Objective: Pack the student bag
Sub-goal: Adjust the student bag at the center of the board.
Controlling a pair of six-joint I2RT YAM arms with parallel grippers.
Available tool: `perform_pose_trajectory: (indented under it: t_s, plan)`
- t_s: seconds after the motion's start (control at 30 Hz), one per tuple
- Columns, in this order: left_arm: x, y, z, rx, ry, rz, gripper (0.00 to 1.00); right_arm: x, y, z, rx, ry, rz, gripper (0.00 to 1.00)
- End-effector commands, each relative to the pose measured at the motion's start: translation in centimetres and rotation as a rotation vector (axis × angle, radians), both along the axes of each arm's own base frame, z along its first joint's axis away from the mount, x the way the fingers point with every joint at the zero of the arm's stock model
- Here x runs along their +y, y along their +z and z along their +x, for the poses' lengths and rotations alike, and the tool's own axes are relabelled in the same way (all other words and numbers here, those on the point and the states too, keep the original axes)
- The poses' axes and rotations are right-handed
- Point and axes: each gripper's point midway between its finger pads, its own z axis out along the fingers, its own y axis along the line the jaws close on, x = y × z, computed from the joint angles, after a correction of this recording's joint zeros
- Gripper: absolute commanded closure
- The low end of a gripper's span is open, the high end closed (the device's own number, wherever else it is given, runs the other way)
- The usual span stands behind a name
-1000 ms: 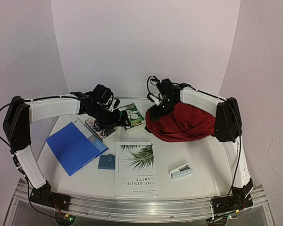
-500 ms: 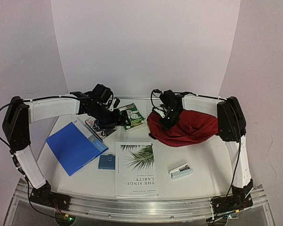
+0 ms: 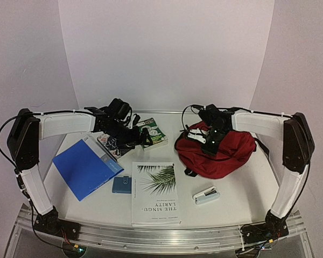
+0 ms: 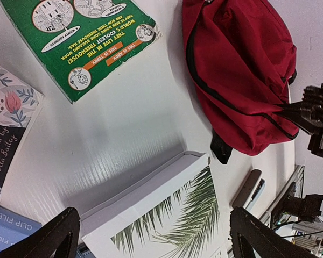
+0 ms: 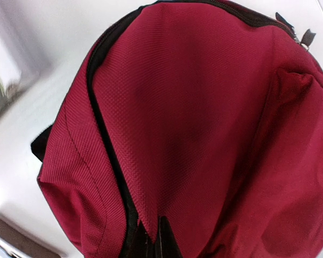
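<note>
Slumped toward the desk's (image 3: 237,185) far right corner: student bag (image 3: 229,156). Clenched on its black zipper edge: right gripper (image 3: 207,144). Splayed wide near the far edge's middle: left gripper (image 3: 144,136).

We find the student bag (image 3: 231,156) lying slumped at the right rear of the counter (image 3: 242,188). It is dark red woven fabric, soft and creased, with a black zipper line curving across its upper face and a black strap end protruding at its near-left edge.
</note>
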Motion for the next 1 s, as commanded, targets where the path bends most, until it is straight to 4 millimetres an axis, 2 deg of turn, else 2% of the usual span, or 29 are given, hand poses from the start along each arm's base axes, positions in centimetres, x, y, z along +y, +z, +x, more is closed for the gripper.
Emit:
perform_pose_trajectory:
  t_s: [0.0, 0.03, 0.1, 0.17, 0.2, 0.27, 0.4, 0.5, 0.63, 0.8, 0.97]
  plan:
    - [-0.9, 1.8, 0.9, -0.039, -0.006, -0.052, 0.03, -4.4, 2.0, 0.3, -0.17, 0.139, -0.241, 0.98]
    - [-0.9, 1.7, 0.9, -0.039, -0.008, -0.054, 0.03, -5.0, 2.1, 0.3, -0.183, 0.14, -0.271, 0.93]
    - [-1.1, 1.7, 1.0, -0.041, -0.013, -0.059, 0.03, -5.3, 2.9, 0.5, -0.205, 0.117, -0.275, 0.77]
    - [-1.4, 1.6, 1.1, -0.037, -0.02, -0.065, 0.03, -4.5, 4.2, 0.8, -0.214, 0.064, -0.209, 0.41]
    - [-1.5, 1.5, 1.2, -0.034, -0.023, -0.065, 0.03, -3.8, 5.1, 1.0, -0.215, 0.034, -0.158, 0.3]
    - [-1.8, 1.5, 1.2, -0.031, -0.029, -0.07, 0.03, -2.1, 6.1, 1.1, -0.185, -0.025, -0.041, 0.16]
    - [-2.2, 1.8, 1.6, -0.038, -0.04, -0.081, 0.03, 1.7, 7.4, 3.0, -0.127, -0.147, 0.159, 0.11]
    - [-2.5, 1.8, 1.7, -0.038, -0.044, -0.083, 0.03, 3.7, 6.4, 5.0, -0.079, -0.254, 0.234, 0.11]
    - [-2.5, 1.8, 1.7, -0.035, -0.042, -0.085, 0.04, 5.7, 3.5, 7.4, -0.015, -0.362, 0.279, 0.13]
    - [-2.2, 1.9, 1.5, -0.038, -0.037, -0.086, 0.04, 6.2, -0.8, 9.1, 0.019, -0.42, 0.235, 0.19]
    - [-2.3, 1.7, 1.5, -0.035, -0.038, -0.088, 0.04, 5.2, -4.0, 8.5, 0.051, -0.44, 0.166, 0.27]
